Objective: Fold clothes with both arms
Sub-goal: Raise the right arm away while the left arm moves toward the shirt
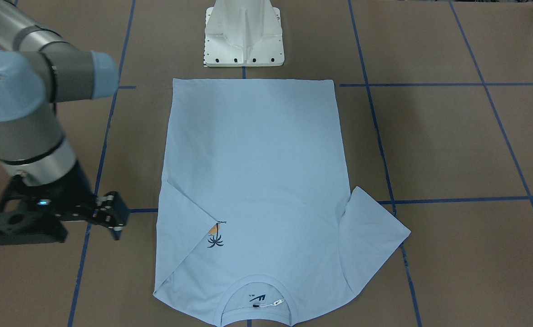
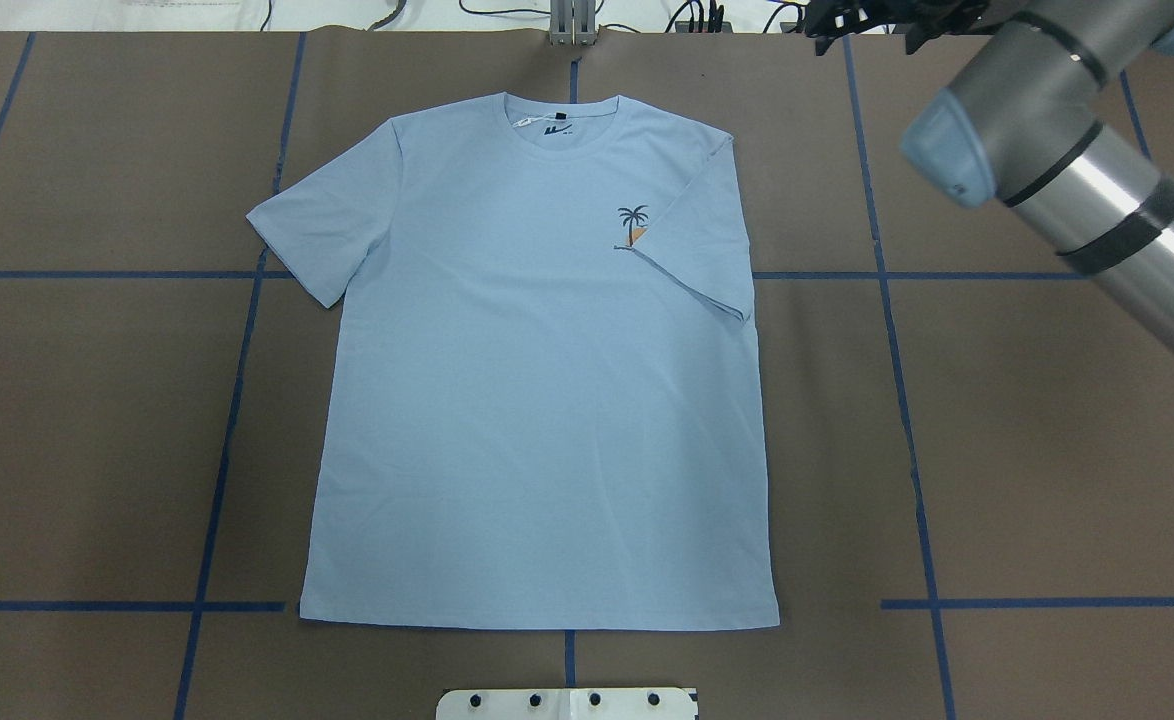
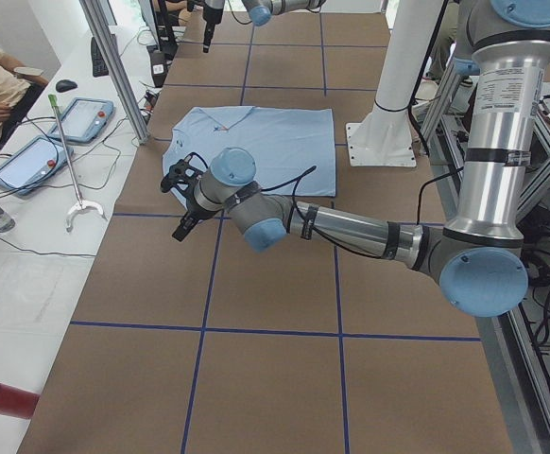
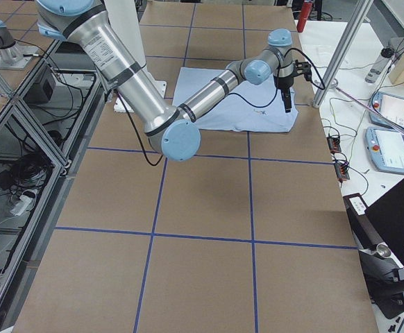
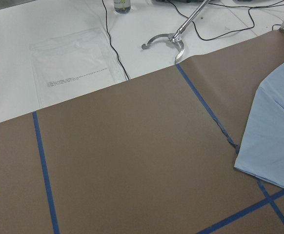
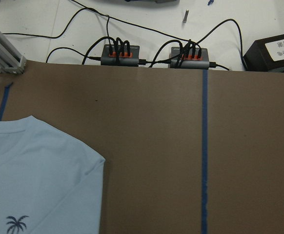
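Brown paper covers the counter [image 2: 1047,450], which is ruled into squares by blue tape lines [image 2: 217,470]. At the middle of its near edge stands the white pedestal base [image 2: 567,703].

Just beyond the base lies the T-shirt [image 2: 537,420], flat and face up. Its hem faces the near edge and its collar [image 2: 562,110] the far edge.

**Step in hand:** sleeve folding. The right-hand sleeve [image 2: 702,250] is turned inward over the chest, its edge touching the palm print [image 2: 633,222]. The left-hand sleeve [image 2: 322,225] lies spread outward.

**Next move:** probably a pinch at that spread sleeve's outer edge, carried inward to mirror the first fold.

**Arms:**
- The left end effector [image 3: 182,225] hangs over bare paper just beside that sleeve, toward the counter's left end. It is open.
- The right end effector [image 1: 115,217] hovers near the far right corner, apart from the cloth. Its jaws are likewise open, and no fabric shows in it.

**Surroundings:** beyond the far edge a white bench carries cabled power hubs [image 6: 120,53] and a metal grabber tool [image 5: 173,36]. Neither appears to stand in the way.
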### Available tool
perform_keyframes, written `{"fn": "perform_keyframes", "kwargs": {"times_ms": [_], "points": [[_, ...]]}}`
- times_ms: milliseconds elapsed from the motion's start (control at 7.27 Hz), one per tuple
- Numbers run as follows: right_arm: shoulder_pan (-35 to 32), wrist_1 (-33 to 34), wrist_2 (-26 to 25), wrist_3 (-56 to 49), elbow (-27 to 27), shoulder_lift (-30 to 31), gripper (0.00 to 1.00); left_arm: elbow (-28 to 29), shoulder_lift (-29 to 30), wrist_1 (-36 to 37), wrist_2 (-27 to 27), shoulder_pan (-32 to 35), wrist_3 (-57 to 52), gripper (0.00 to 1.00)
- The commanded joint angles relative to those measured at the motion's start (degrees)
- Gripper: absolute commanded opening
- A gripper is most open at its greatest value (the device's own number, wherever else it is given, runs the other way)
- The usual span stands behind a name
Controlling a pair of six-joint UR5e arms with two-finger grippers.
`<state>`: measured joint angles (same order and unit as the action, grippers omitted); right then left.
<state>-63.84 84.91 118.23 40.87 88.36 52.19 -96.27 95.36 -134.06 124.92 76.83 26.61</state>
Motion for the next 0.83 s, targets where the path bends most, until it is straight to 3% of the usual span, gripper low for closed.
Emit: {"fn": "perform_keyframes", "kwargs": {"times_ms": [0, 275, 413, 688], "points": [[-8.55, -0.18, 7.26, -13.22, 1.46, 7.37, 1.0, 5.45, 6.82, -0.32, -7.04, -7.98, 12.71, 0.95], [-10.78, -0.27, 9.65, -15.82, 3.3, 11.25, 1.0, 13.26, 12.63, -5.64, -12.21, -17.36, 29.64, 0.7], [-10.78, -0.27, 9.65, -15.47, 4.01, 11.61, 1.0, 17.13, 15.0, -8.03, -17.12, -20.03, 32.25, 0.66], [-10.78, -0.27, 9.56, -15.47, 4.28, 11.88, 1.0, 23.74, 18.18, -10.15, -17.43, -20.49, 32.28, 0.64]]}}
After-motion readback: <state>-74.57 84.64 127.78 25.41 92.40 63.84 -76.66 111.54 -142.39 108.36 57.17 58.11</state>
